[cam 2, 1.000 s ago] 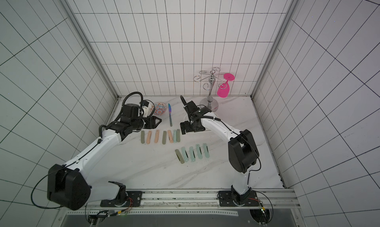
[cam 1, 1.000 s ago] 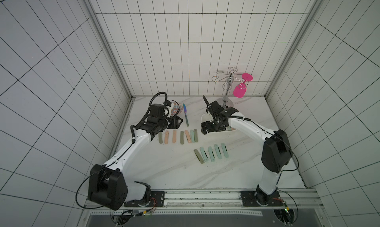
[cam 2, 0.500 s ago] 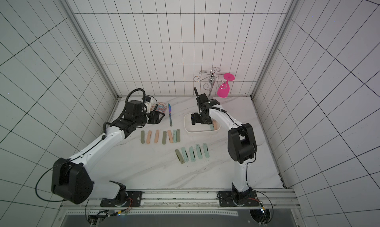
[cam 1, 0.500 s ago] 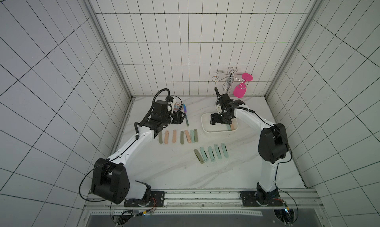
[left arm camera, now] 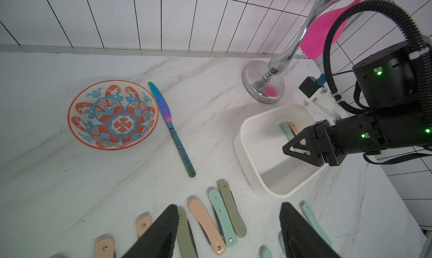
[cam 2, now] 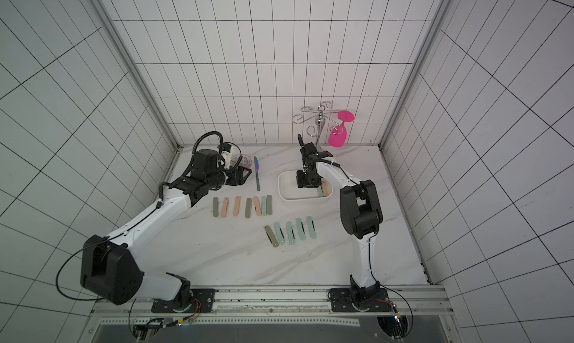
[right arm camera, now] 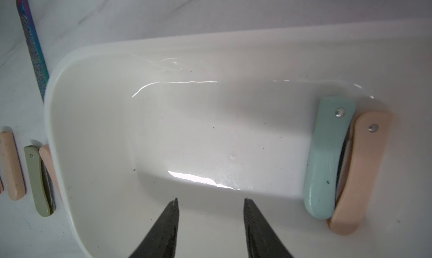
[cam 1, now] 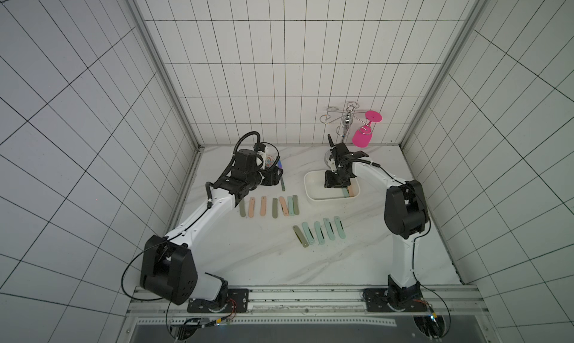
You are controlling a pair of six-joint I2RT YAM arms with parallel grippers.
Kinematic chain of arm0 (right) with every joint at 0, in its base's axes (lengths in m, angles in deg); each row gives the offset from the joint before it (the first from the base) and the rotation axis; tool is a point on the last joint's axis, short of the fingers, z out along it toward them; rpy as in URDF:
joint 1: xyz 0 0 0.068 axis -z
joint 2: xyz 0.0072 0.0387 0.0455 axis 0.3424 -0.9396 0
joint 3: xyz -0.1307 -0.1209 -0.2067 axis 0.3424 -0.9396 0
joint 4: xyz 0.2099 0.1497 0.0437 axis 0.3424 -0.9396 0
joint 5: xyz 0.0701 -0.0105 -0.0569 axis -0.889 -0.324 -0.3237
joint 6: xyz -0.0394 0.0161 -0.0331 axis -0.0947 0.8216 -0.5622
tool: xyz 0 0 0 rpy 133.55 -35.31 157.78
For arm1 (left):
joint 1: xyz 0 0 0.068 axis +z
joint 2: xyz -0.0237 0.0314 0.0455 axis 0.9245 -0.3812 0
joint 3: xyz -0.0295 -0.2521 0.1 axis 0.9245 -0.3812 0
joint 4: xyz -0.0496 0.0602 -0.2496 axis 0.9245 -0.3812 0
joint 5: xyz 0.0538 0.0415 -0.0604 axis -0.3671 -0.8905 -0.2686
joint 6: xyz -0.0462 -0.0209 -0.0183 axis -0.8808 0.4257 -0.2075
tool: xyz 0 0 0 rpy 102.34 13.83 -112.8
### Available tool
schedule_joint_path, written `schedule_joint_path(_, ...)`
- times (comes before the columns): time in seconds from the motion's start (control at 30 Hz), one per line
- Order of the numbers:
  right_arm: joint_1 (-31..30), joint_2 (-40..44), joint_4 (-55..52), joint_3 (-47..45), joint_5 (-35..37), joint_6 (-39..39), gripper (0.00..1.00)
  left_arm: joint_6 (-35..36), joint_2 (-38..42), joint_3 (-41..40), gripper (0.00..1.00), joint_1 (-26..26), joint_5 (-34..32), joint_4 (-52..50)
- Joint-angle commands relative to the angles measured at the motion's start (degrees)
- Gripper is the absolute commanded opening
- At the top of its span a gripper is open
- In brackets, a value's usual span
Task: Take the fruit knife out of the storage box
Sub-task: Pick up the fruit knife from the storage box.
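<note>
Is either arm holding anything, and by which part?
Nothing. The right gripper is open over the storage box, clear of the mint knife; the left gripper is open, empty.

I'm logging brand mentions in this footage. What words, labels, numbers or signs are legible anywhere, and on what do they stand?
No text can be read in any view.
White mark on the left arm: too small to read.
Small label by a green light on the right arm: blurred, unreadable.
The mint fruit knife, storage box and patterned bowl bear no lettering.
</note>
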Motion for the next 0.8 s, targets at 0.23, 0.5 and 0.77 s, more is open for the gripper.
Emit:
schedule_joint_path(0.23, 2.2, -1.8, 0.5, 0.6, 5.4, -0.8, 0.51, -1.7, -1.5, 0.3, 0.74, 0.0, 1.8, 1.1)
schedule_joint_path(0.5, 2.9, -2.2, 1.7, -1.1, 10.5, -0.8, 0.54, -3.4, -1.8, -0.4, 0.77, 0.0, 3.0, 2.4)
schedule_joint_path(0.77, 4.2, -3.4, 3.4, -3.5, 12.1, -0.2, 0.55, -4.2, -1.7, -0.6, 0.78, -0.1, 3.1, 2.5)
